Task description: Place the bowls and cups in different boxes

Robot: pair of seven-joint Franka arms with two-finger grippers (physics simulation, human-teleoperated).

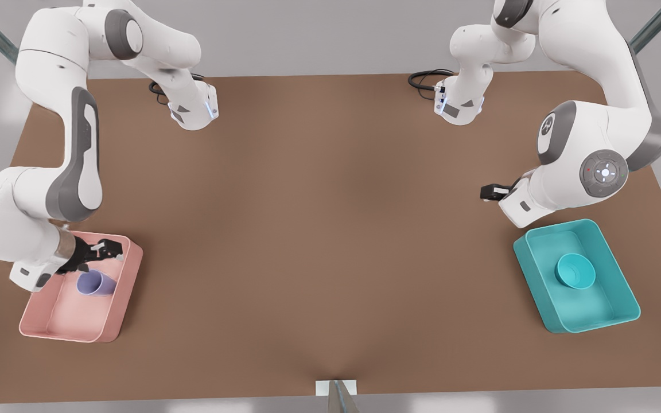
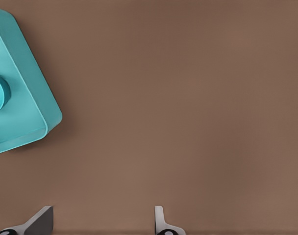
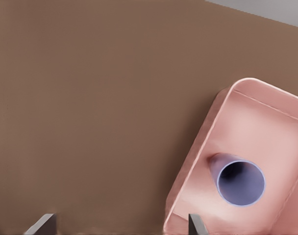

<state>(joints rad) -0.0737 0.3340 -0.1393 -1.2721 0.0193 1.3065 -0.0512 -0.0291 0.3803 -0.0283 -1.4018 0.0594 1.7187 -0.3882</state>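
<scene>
At the front view's left: hovers low over the far corner of the pink box (image 1: pixel 128 284) as the right gripper (image 1: pixel 101 250), fingers spread with nothing between them. Just beside it, inside that box, sits the cup (image 1: pixel 96 283), mouth open toward the wrist camera; cannot tell whether upright or tipped. Best to lift straight up here before swinging away, keeping the spread fingers off the cup rim and the box wall so neither gets dragged. Across the bare middle of the table (image 1: pixel 330 229), nothing to collect. At the front view's right: hangs over the table just beside the teal box (image 1: pixel 594 322) as the left gripper (image 1: pixel 488 192), fingers likewise spread and empty. Rests in the middle of that box, the bowl (image 1: pixel 575 271). Looks sorted, judging by this; pull back high and slow, away from both boxes, without brushing either rim.
</scene>
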